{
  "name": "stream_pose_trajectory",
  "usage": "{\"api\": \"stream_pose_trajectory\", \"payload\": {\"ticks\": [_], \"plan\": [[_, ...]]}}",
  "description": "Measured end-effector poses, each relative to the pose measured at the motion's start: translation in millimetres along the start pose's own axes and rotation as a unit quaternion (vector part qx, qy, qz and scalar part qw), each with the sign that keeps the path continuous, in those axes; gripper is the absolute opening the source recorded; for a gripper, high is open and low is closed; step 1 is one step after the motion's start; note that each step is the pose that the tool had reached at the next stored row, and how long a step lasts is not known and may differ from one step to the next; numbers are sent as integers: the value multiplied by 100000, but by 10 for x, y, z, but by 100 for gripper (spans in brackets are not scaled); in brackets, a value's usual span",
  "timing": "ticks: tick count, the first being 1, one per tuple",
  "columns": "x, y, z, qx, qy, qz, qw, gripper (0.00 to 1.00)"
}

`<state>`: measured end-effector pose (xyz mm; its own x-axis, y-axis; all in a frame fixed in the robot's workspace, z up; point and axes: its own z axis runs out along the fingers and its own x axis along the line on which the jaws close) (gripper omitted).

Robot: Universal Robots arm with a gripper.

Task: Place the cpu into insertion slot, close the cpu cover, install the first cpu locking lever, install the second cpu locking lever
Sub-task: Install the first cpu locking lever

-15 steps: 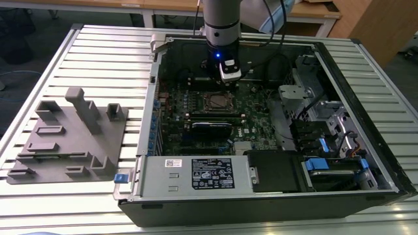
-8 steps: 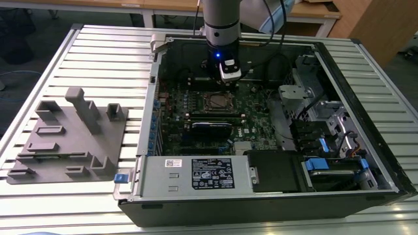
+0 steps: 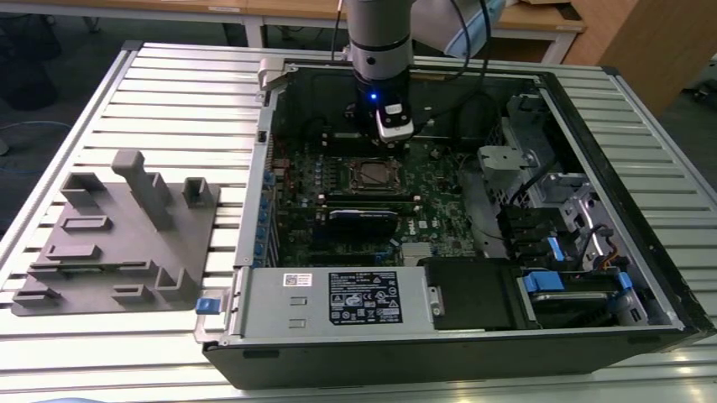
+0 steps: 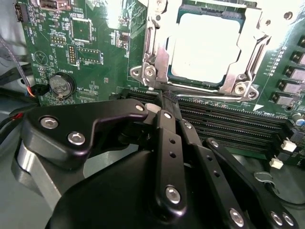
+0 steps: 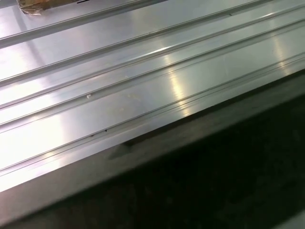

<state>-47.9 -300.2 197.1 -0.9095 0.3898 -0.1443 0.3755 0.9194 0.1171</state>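
1. the cpu (image 4: 205,45) sits flat in the insertion slot (image 3: 370,175), its pale metal top glaring in the second wrist view.
2. the cpu cover (image 4: 155,57) lies down around the chip, its silvery frame bordering all sides.
3. the socket is on a green motherboard (image 4: 95,57), just beside the long black memory slots (image 4: 228,126).
4. the board lies inside an open computer case (image 3: 448,357), with a power supply (image 3: 336,298) along the near wall.
5. the case rests on a ribbed aluminium table (image 3: 168,101); a grey moulded fixture (image 3: 112,243) is on the exterior view's left, and wooden desks (image 3: 538,21) stand behind.
6. the arm (image 3: 379,42) drops straight down into the case. the gripper (image 4: 167,102) has its black fingers (image 4: 164,143) pressed together, tips at the socket's edge nearest the memory slots; i cannot tell whether they pinch anything.
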Motion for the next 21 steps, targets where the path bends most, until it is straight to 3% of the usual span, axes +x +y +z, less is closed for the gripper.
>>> {"api": "stream_pose_trajectory", "payload": {"ticks": [7, 14, 21], "plan": [[-11, -24, -5, -19, -81, -4, 100000, 11], [-22, -12, -86, -34, -81, -8, 100000, 11], [-13, 10, -90, -127, -40, 7, 100000, 11]]}}
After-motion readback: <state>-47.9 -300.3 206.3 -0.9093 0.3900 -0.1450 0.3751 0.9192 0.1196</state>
